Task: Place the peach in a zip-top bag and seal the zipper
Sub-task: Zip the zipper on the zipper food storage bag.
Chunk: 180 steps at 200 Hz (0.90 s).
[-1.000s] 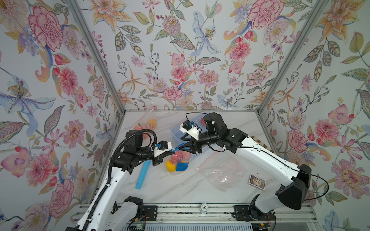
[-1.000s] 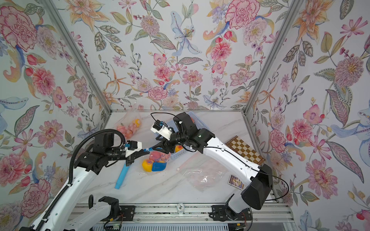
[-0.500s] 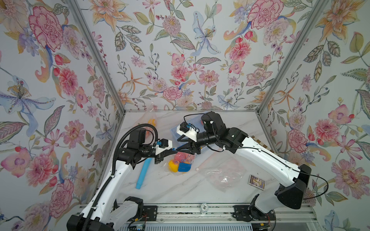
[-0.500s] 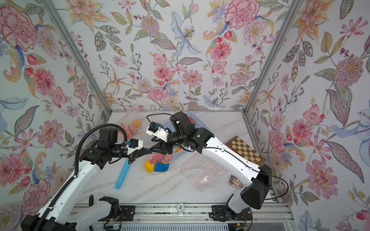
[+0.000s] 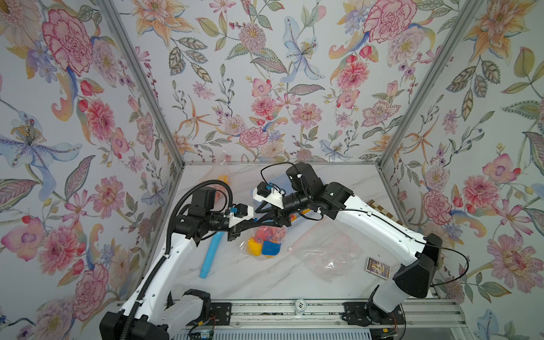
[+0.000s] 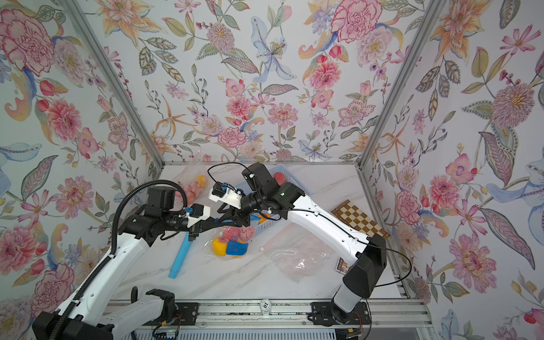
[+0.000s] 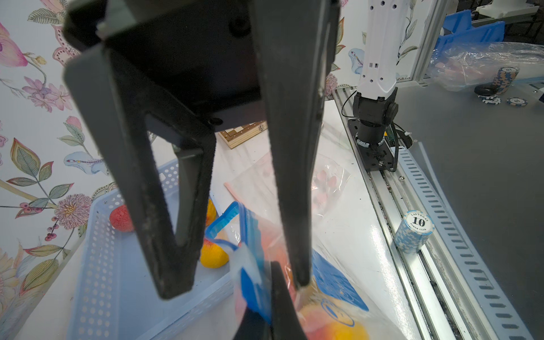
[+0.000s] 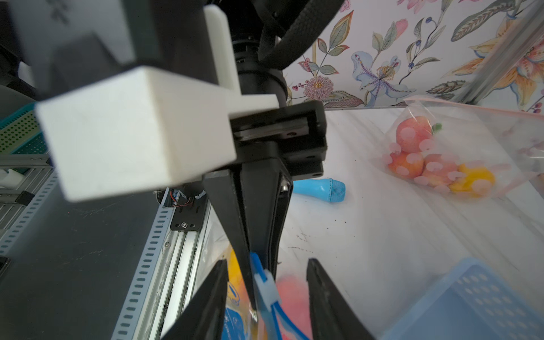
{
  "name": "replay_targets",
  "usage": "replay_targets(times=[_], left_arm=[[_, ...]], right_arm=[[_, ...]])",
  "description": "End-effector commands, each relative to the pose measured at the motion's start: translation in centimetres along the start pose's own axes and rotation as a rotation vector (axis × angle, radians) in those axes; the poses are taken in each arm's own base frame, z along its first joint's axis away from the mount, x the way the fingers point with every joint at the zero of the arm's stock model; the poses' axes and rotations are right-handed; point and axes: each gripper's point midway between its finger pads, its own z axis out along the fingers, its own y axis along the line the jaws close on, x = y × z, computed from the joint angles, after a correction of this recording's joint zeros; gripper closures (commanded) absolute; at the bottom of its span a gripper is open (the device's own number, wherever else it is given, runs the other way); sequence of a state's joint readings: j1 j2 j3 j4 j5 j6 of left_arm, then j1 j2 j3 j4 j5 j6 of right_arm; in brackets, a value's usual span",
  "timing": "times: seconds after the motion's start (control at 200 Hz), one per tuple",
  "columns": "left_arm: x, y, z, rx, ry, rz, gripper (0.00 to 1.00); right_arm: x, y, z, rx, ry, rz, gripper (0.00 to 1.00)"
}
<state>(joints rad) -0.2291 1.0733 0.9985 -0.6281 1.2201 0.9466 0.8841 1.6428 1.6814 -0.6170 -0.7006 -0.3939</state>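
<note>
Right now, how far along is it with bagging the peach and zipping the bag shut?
Done: the peach sits inside the zip-top bag. In hand: the left gripper is shut on the bag's zipper edge, and the right gripper stands open astride the white slider. To do: the blue zipper gapes, so the slider must be gripped and run along it.

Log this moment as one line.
left gripper: shut on zipper | right gripper: open, straddling slider | peach: in bag | zipper: unsealed
</note>
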Motion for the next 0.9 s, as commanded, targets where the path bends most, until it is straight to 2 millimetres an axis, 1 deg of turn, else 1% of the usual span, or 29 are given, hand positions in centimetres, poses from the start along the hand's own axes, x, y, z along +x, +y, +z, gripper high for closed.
replay_targets(times=[0.0,0.045,0.27,0.45,0.561,0.756,0.896], left_arm=[[-1.2,0.1,-0.4,0.002,-0.026,0.032,1.00],[-1.3,0.1,-0.4,0.000,-0.025,0.035,1.00],[-1.1,0.8,-0.5,-0.048,-0.018,0.035,1.00],[-1.4,1.8,-0.7,-0.118,-0.027,0.031,1.00],[-1.3,2.4,-0.8,-0.159,-0.023,0.018,1.00],[-0.5,3.5,-1.0,-0.235,0.011,-0.023,1.00],[0.1,4.5,-1.4,-0.308,0.036,-0.043,1.00]], right_arm=[[0.4,0.3,0.3,-0.032,0.018,0.004,0.57],[0.5,0.2,0.3,-0.033,0.021,0.007,0.59],[0.9,-0.1,-0.1,-0.019,0.025,0.019,0.73],[1.2,-0.2,-0.2,-0.011,0.032,0.025,0.90],[1.3,-0.5,-0.3,0.012,0.040,0.029,0.92],[1.4,-1.1,-0.5,0.059,0.053,0.029,0.99],[2.0,-1.8,-0.7,0.110,0.078,0.041,1.00]])
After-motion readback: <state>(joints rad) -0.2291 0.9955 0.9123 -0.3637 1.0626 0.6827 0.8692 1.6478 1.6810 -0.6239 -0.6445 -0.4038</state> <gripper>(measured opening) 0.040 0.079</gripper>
